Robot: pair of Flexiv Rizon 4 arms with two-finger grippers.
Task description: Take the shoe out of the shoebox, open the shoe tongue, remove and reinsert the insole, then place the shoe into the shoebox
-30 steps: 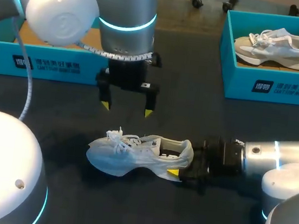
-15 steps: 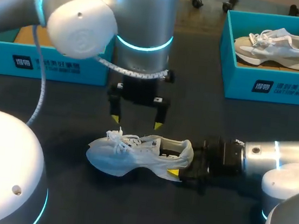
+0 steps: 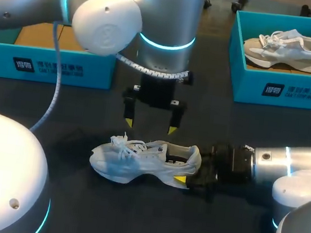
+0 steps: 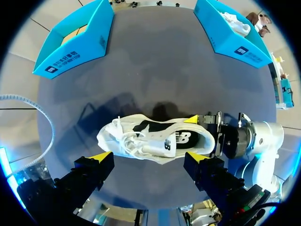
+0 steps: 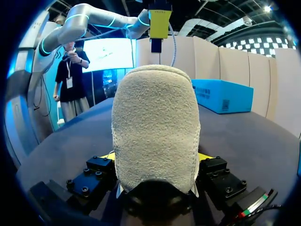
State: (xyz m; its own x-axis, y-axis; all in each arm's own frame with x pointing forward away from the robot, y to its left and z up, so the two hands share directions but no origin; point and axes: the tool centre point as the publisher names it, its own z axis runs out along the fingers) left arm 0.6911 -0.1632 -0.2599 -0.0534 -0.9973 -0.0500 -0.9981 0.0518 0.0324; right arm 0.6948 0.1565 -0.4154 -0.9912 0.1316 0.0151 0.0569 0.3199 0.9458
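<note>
The white shoe [image 3: 144, 160] lies upright on its sole on the dark tabletop [image 3: 132, 216] at lower centre, toe pointing left. The right gripper [image 3: 189, 172] comes in from the right edge, and its fingers grip the heel from both sides. The left gripper [image 3: 149, 127] hangs over the shoe's middle with its fingers spread wide, touching nothing. The left box [image 3: 48, 66] sits at upper left. The right box [image 3: 283, 89] at upper right holds a second shoe [image 3: 286, 48].
</note>
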